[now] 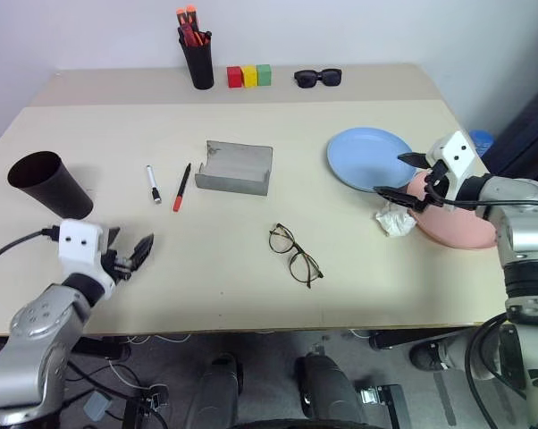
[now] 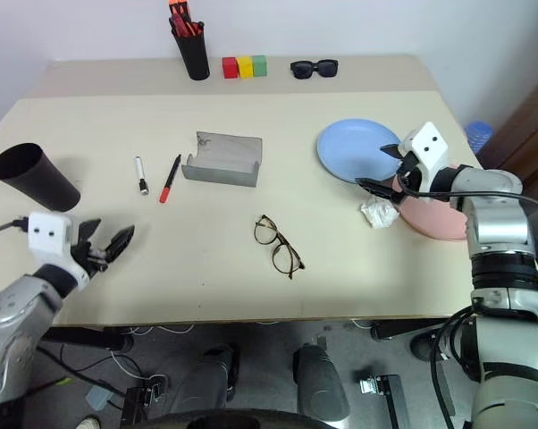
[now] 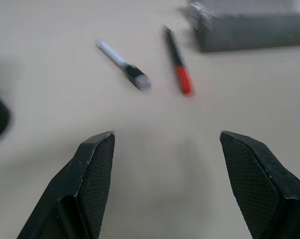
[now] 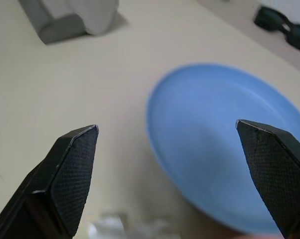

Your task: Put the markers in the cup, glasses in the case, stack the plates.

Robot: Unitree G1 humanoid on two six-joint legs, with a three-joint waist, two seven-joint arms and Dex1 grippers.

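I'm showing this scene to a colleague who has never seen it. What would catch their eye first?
Probably the round light blue plate at the table's right, with the open right gripper over its near edge and a pink plate beside it. Next, the grey open case mid-table, with the thin wire-framed glasses lying nearer the robot.

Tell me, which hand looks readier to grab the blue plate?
The right hand, probably: it is open and hovers at the blue plate edge. The left hand is across the table, nearer the markers.
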